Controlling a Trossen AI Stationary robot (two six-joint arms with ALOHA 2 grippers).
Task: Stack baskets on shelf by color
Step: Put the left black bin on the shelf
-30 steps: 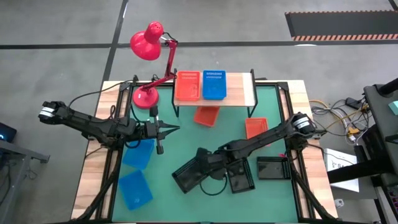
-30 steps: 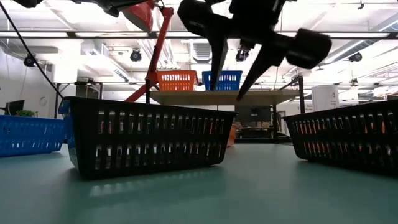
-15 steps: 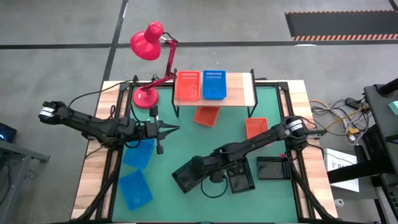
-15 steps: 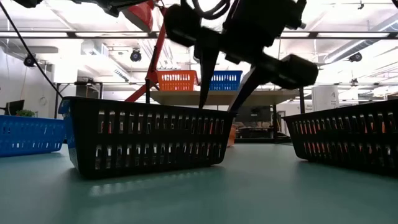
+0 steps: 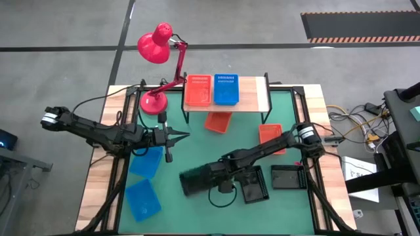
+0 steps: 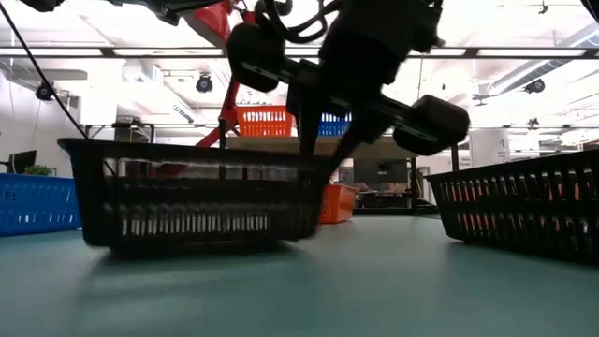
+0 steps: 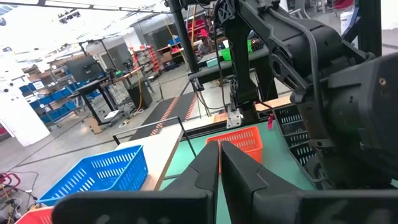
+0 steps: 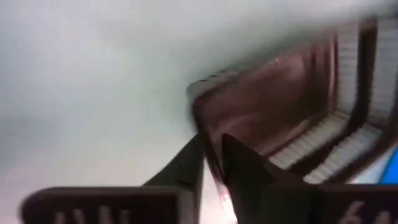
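1. Baskets are split between shelf and bench: on the shelf (image 5: 261, 96) at upper centre of the high view sit one orange basket (image 5: 197, 90) and one blue basket (image 5: 225, 90) side by side, with bare board to their right.
2. Look at the black basket (image 5: 198, 181) at lower centre of the high view. The right pincer (image 6: 318, 154) is clamped on its rim, one finger inside the wall and one outside, as the right wrist view shows.
3. Judge it light and fairly stiff, though the mesh wall looks thin and may flex. A one-edge hold will probably let it tilt, so take the wall near its middle and move gently.
4. Smooth plastic may slip; keep the clamp firm.
5. Two more black baskets (image 5: 287, 176) lie at lower right, and two blue baskets (image 5: 142, 199) at lower left.
6. The left pincer (image 5: 186, 136) hangs at centre left, fingers together, holding nothing.
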